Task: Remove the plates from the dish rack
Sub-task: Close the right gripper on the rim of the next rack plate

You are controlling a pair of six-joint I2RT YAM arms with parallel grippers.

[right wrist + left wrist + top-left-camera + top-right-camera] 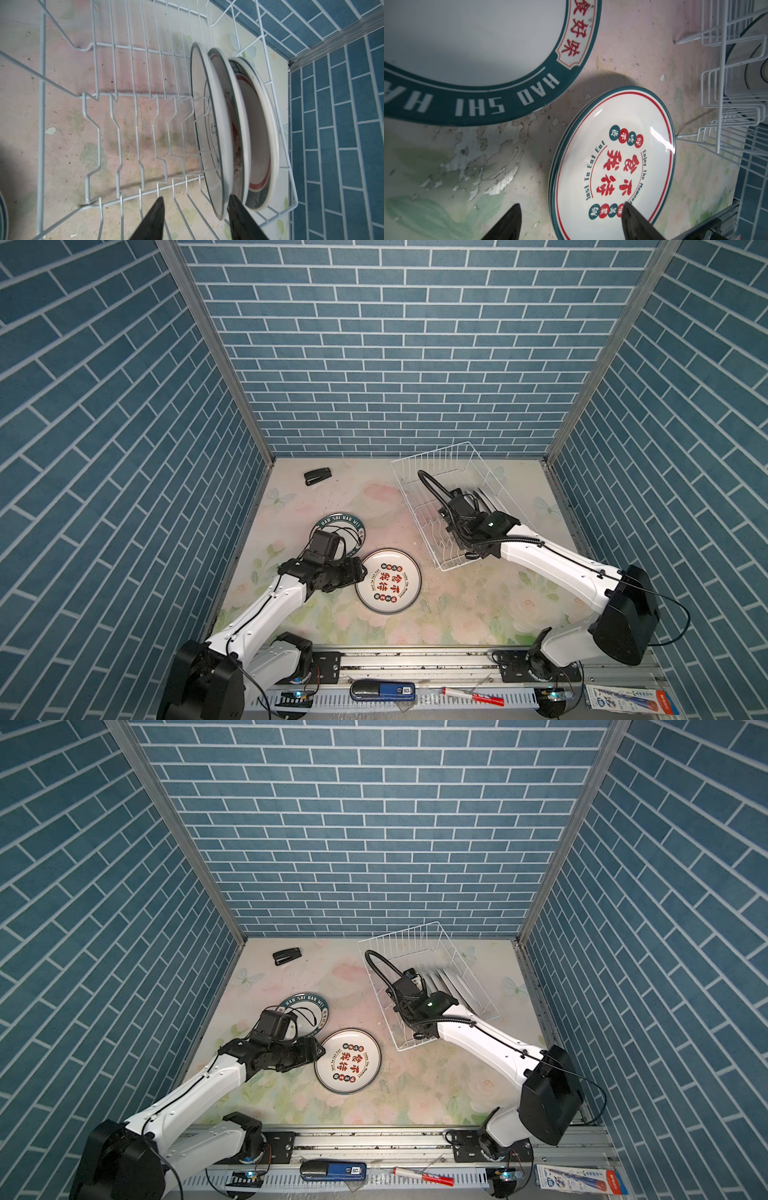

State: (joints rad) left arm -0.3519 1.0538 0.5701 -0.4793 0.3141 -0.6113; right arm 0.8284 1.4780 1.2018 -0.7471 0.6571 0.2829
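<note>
A white wire dish rack (436, 466) sits at the far right of a flowered table (457, 614), and several plates (209, 124) stand on edge, close together, at one end of it. The right gripper (196, 218) reaches into the rack with its jaws partly apart, straddling the rim of the nearest plate; one finger is clear of the plate, so nothing is gripped. On the left, a stack of plates (388, 580) topped with red characters lies flat just beside a green-rimmed plate (340, 522), and the left gripper (571, 224) hovers across the stack's rim, jaws wide, holding nothing.
</note>
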